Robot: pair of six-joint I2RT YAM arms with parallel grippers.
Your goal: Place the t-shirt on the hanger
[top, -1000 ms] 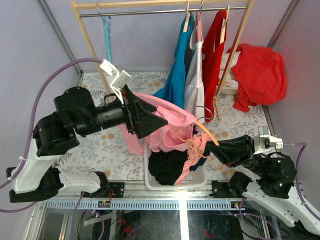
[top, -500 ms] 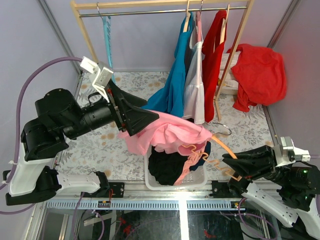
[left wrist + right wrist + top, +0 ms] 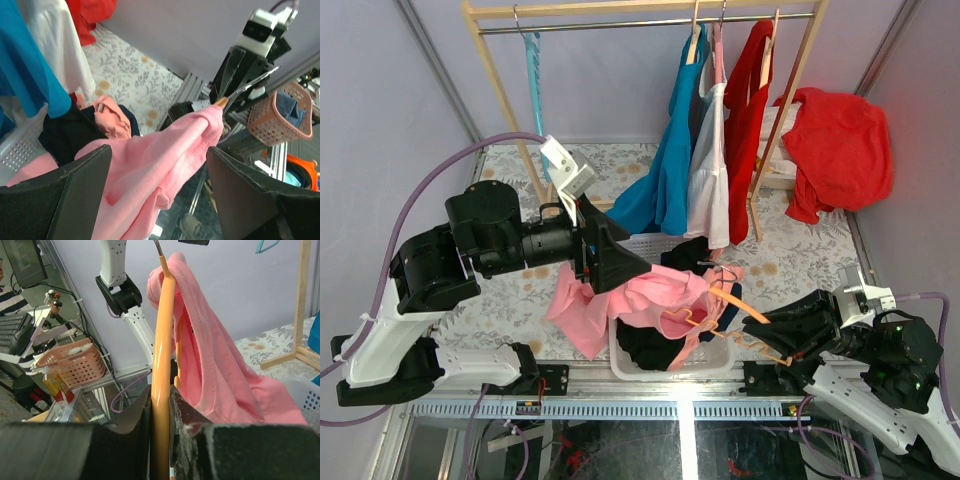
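Note:
The pink t-shirt (image 3: 655, 295) hangs off one end of the orange hanger (image 3: 745, 308) and sags over the basket's left front corner. My right gripper (image 3: 768, 330) is shut on the hanger's arm. In the right wrist view the hanger (image 3: 162, 340) rises straight up from the gripper (image 3: 161, 390), with the t-shirt (image 3: 215, 370) looped over its top end. My left gripper (image 3: 620, 265) stands open at the shirt's upper left. In the left wrist view its fingers (image 3: 65, 195) spread wide either side of the t-shirt (image 3: 150, 165), with a gap on the right side.
A white basket (image 3: 617, 365) with dark clothes (image 3: 645, 345) sits at the table's near edge under the shirt. Behind stands a wooden rack (image 3: 640, 10) with blue (image 3: 670, 150), white (image 3: 710, 170) and red (image 3: 745, 110) garments and a teal hanger (image 3: 533, 60). A red garment (image 3: 840, 140) is bundled at the right.
My left gripper has come down and has opened a little wider. The t-shirt has sagged lower over the basket. The right gripper has shifted toward the near edge with the hanger.

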